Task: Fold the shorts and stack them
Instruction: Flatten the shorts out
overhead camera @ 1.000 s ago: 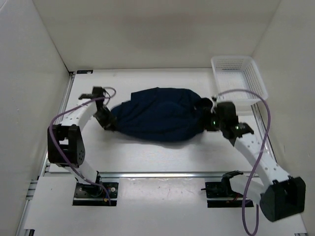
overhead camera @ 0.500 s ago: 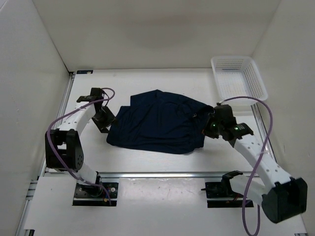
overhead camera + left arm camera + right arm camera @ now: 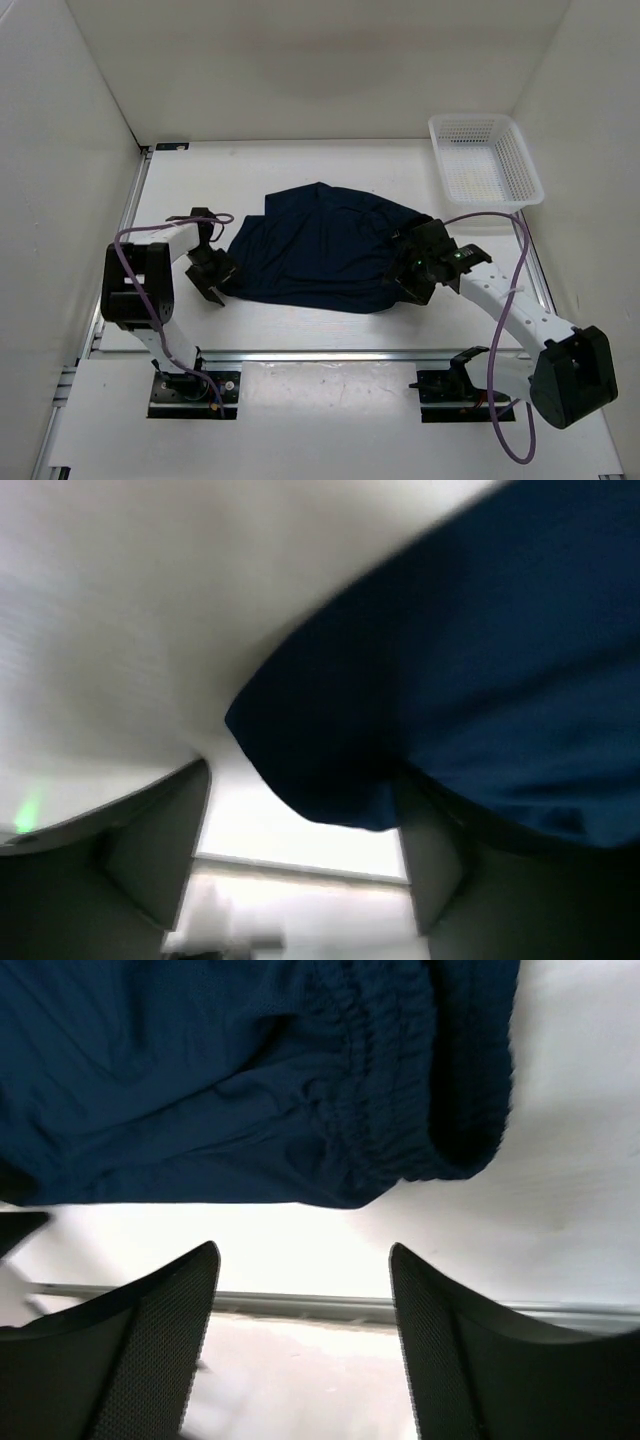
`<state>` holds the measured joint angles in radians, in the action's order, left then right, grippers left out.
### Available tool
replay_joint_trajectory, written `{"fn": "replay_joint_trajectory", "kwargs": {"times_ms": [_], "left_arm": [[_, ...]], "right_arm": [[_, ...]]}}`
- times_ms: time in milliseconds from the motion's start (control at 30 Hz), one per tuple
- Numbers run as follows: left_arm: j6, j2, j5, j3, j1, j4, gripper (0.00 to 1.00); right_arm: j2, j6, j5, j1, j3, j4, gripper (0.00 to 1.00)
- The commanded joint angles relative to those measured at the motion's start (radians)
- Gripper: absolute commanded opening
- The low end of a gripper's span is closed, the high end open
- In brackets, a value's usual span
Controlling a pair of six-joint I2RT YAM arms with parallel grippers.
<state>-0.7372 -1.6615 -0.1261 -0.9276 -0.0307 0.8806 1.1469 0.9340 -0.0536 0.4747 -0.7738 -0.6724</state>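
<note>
The dark navy shorts (image 3: 322, 250) lie spread on the white table in the middle of the top view. My left gripper (image 3: 214, 276) is open at their left near corner. In the left wrist view (image 3: 302, 795) a rounded corner of the shorts (image 3: 480, 660) hangs between the spread fingers (image 3: 160, 845), not pinched. My right gripper (image 3: 407, 276) is open at the shorts' right near edge. In the right wrist view (image 3: 302, 1255) the gathered elastic waistband (image 3: 375, 1100) lies just beyond the open fingers (image 3: 150, 1330), apart from them.
A white plastic mesh basket (image 3: 486, 160) stands at the back right corner. White walls enclose the table on three sides. A metal rail (image 3: 330, 354) runs along the table's near edge, and also shows in the right wrist view (image 3: 300, 1306).
The shorts were held up stretched between both grippers; now they lie flat on the table. Both grippers have let go, opened and moved toward the near edge of the shorts.
</note>
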Motion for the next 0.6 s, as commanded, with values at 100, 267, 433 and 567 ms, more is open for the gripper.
{"fn": "replay_joint_trajectory", "kwargs": {"times_ms": [100,267,433,567], "left_arm": [[0.001,-0.095,-0.001,-0.082,0.002,-0.063,0.18],[0.001,-0.084,-0.010,-0.082,-0.008,-0.063,0.10],[0.010,-0.075,-0.010,-0.082,-0.008,-0.063,0.10],[0.010,-0.075,-0.010,-0.082,-0.008,-0.063,0.10]], "right_arm": [[0.077,0.161,-0.061,-0.038,-0.028,0.054,0.68],[0.207,0.161,-0.063,-0.094,-0.036,0.091,0.67],[0.228,0.187,-0.028,-0.129,0.031,0.149,0.58],[0.258,0.175,-0.017,-0.154,0.044,0.160,0.46]]}}
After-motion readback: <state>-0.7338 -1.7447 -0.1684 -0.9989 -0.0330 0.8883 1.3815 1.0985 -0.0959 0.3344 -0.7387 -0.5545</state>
